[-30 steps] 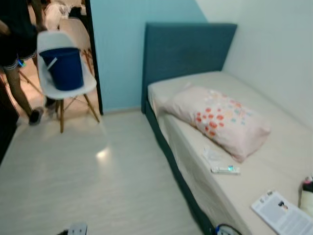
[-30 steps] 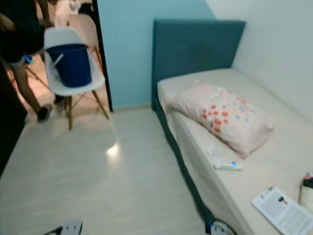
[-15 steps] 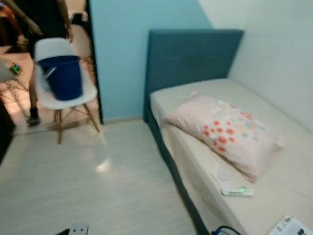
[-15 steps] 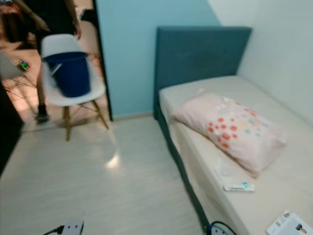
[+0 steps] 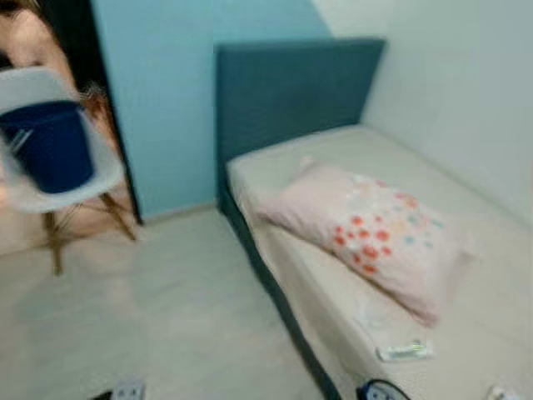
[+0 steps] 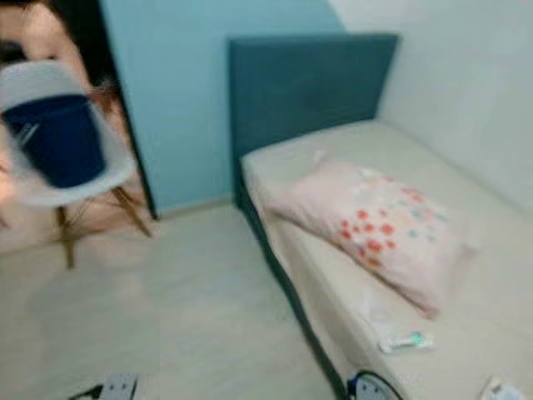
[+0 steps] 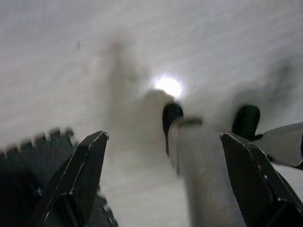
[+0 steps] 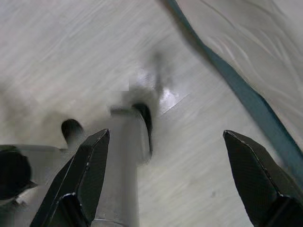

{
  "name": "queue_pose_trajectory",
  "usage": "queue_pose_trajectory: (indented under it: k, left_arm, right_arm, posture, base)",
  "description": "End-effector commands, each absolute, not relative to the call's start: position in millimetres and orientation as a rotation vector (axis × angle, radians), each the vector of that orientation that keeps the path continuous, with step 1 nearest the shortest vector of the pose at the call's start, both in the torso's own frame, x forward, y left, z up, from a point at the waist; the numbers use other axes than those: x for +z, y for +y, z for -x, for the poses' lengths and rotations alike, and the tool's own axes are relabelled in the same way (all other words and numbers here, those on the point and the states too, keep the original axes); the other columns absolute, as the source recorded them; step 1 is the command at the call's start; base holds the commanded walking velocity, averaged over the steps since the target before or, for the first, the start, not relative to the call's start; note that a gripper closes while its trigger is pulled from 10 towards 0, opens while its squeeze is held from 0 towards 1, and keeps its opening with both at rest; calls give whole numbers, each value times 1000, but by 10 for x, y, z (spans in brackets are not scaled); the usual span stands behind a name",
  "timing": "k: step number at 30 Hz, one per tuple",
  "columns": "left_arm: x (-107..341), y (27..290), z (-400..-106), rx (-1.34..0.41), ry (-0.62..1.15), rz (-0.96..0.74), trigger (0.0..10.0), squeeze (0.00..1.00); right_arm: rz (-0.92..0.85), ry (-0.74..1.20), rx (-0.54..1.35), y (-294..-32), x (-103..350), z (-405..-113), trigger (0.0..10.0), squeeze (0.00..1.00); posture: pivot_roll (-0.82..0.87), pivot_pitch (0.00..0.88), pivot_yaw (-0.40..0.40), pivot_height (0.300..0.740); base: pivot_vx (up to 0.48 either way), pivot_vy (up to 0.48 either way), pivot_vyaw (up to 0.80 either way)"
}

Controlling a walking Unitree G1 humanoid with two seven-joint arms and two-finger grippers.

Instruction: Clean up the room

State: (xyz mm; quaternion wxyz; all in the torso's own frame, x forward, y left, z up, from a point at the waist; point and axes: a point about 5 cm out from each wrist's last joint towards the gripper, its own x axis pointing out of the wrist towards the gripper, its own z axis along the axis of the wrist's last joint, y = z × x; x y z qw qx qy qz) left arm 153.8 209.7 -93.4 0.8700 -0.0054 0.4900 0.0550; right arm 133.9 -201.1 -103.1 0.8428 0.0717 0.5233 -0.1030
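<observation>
- soft floral pillow [image 5: 375,237] at frame centre on the bed [image 5: 491,333]: judged light, best gripped at a corner.
- left hand [image 7: 165,182] and right hand [image 8: 165,177] are spread, empty.

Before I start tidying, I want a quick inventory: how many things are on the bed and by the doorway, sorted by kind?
Pillows: 1, the pink pillow on the bed
Small tubes: 1, the tube near the bed's edge
Chairs: 1, the white chair
Buckets: 1, the blue bucket on the chair
Booklets: 1, the printed booklet on the bed
Tissues: 1, the tissue on the bed
Total: 6
</observation>
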Motion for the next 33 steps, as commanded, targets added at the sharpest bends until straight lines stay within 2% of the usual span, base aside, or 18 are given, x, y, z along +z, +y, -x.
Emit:
queue_pose_trajectory:
  k: [1, 7, 9, 11, 12, 14, 16, 27, 31, 33]
  left_arm:
    - [-947, 2028, -1537, 109, 1028, 33, 10000, 0]
    - [-929, 2079, -1557, 133, 1015, 45, 10000, 0]
    - [-914, 2098, -1586, 142, 1004, 50, 10000, 0]
    - [-887, 2126, -1637, 160, 983, 65, 10000, 0]
    - [-887, 2126, -1637, 160, 983, 65, 10000, 0]
    - [-861, 2141, -1691, 175, 963, 79, 10000, 0]
    - [-834, 2151, -1743, 183, 943, 82, 10000, 0]
    - [-804, 2156, -1799, 193, 915, 89, 10000, 0]
    - [-756, 2203, -1870, 236, 871, 101, 10000, 0]
    - [-668, 2306, -1983, 290, 814, 83, 10000, 0]
  right_arm:
    - [-164, 1102, -265, -2098, -1026, -1310, 10000, 0]
    - [-229, 1038, -313, -2093, -1011, -1336, 10000, 0]
    - [-252, 984, -329, -2156, -957, -1446, 10000, 0]
    - [-266, 831, -347, -2432, -685, -1910, 10000, 0]
    - [-266, 831, -347, -2432, -685, -1910, 10000, 0]
    - [-268, 718, -351, -2596, -427, -2257, 10000, 0]
    - [-270, 666, -357, -2649, -311, -2394, 10000, 0]
    - [-286, 581, -363, -2733, -108, -2608, 10000, 0]
    - [-307, 598, -322, -2668, -130, -2618, 10000, 0]
    - [-301, 617, -261, -2582, -149, -2634, 10000, 0]
  posture:
    - [-62, 0, -54, 739]
    - [-67, 0, -48, 739]
    - [-69, 0, -47, 739]
    - [-71, 0, -46, 739]
    - [-71, 0, -46, 739]
    - [-70, 0, -45, 739]
    - [-69, 0, -46, 739]
    - [-75, 0, -45, 739]
    - [-72, 0, -49, 739]
    - [-70, 0, -50, 739]
  base:
    - [319, 0, -781]
    - [319, 0, -781]
    - [319, 0, -781]
    - [276, 0, -781]
    - [255, 0, -781]
    - [120, 0, -781]
    - [0, 0, -781]
    - [0, 0, -784]
    - [0, 0, 0]
    - [0, 0, 0]
